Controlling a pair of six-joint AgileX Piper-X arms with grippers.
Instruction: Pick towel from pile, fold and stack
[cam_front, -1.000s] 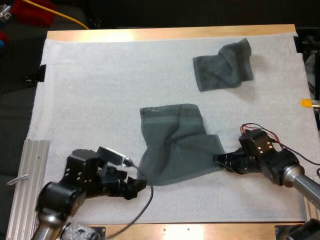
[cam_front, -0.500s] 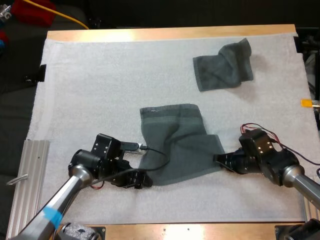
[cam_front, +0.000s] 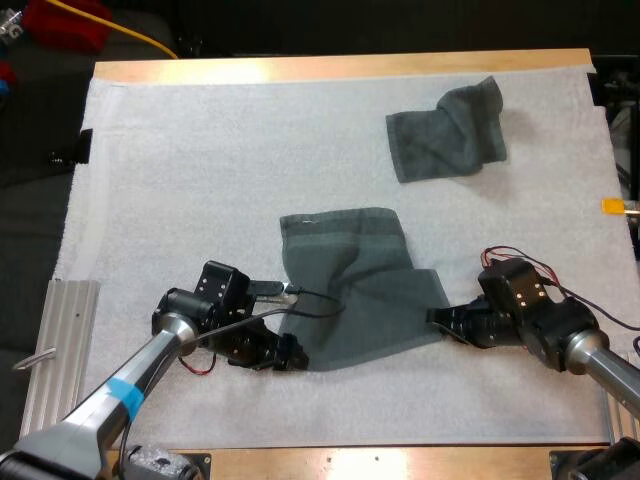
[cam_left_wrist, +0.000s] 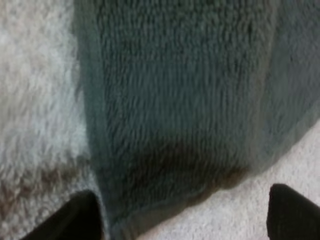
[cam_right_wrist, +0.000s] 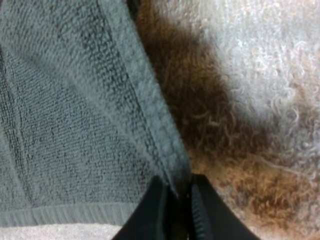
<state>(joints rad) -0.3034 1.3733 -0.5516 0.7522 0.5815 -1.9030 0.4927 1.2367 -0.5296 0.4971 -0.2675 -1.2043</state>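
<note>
I have the spread towel (cam_front: 355, 290) lying just off the middle of the white mat (cam_front: 200, 150), a little toward 5 o'clock from centre. It is not flat: a ridge of folds runs through its middle, and its banded hem faces 12 o'clock.

My right gripper (cam_front: 437, 322) is at the towel's 4 o'clock corner. In the right wrist view the two black fingers (cam_right_wrist: 150, 212) are clenched on the stitched hem, with the cloth pinched between them right at the corner and the mat's pile just beside.

My left gripper (cam_front: 288, 352) sits low at the towel's 7 o'clock corner. In the left wrist view its fingers (cam_left_wrist: 75, 217) stand wide apart, released. The towel's rounded corner lies between them. One finger is right at the towel's hemmed side edge; the other is clear of the cloth, over bare mat. I cannot tell whether the near finger actually touches the hem.

The crumpled towel (cam_front: 447, 130) lies well apart from both arms, out toward 1 o'clock on the mat, bunched with one end lifted toward the far right corner.

The wooden table (cam_front: 340, 68) shows as a strip along the mat's 12 o'clock side. A ribbed metal rail (cam_front: 60, 350) runs along the 8 o'clock edge.
</note>
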